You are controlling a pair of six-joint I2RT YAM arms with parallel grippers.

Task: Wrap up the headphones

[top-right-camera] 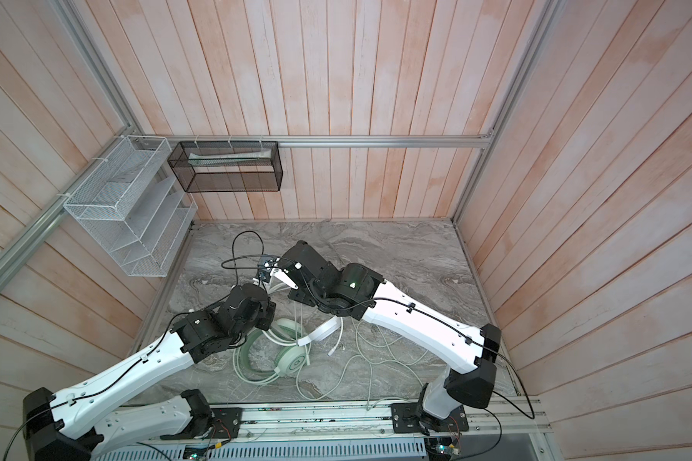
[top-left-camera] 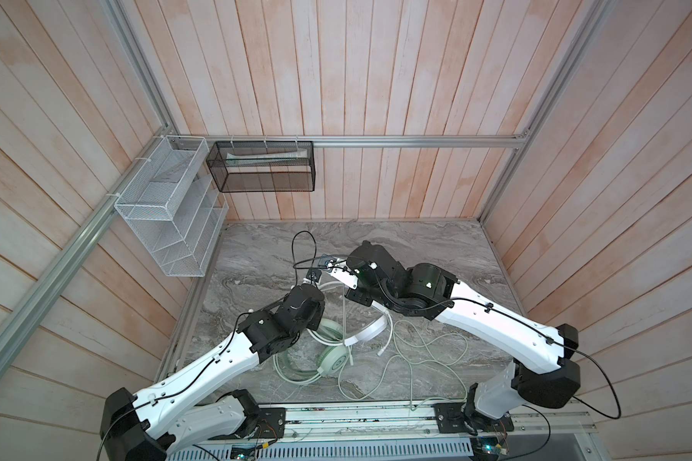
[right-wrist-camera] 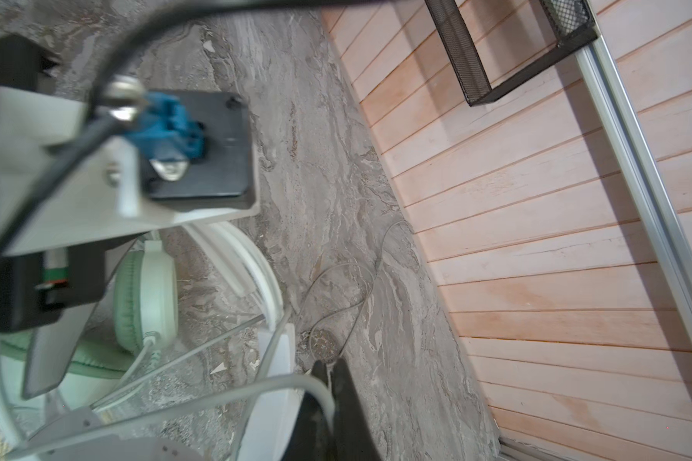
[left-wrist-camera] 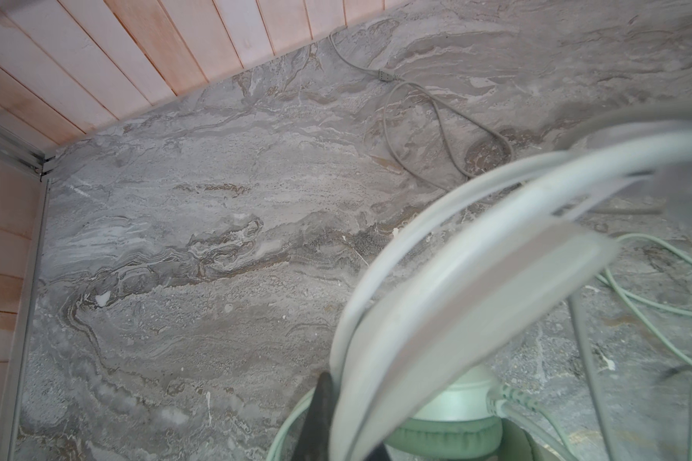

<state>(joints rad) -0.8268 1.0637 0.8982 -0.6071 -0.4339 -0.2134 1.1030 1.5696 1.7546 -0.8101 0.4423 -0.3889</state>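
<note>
Headphone cable [right-wrist-camera: 280,386] in right end effector [right-wrist-camera: 331,375]

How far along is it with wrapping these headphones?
Nothing looks wrapped yet. In hand: the left end effector grips the white headset by its band, and the right end effector pinches a white cable. Left to do: coil that cable, then the green headset, its green cable sprawling loose.

Bench [top-left-camera: 448,255] rear right: bare marble, open passage. Left strip below white wire rack [top-left-camera: 168,215]: also bare. Centre obstructed: white headset [top-left-camera: 370,331] and mint green headset [top-left-camera: 336,361] crowded together. Front right: loose cable loops [top-left-camera: 428,361]. Rear: thin grey cable [left-wrist-camera: 384,75] on the surface.
</note>
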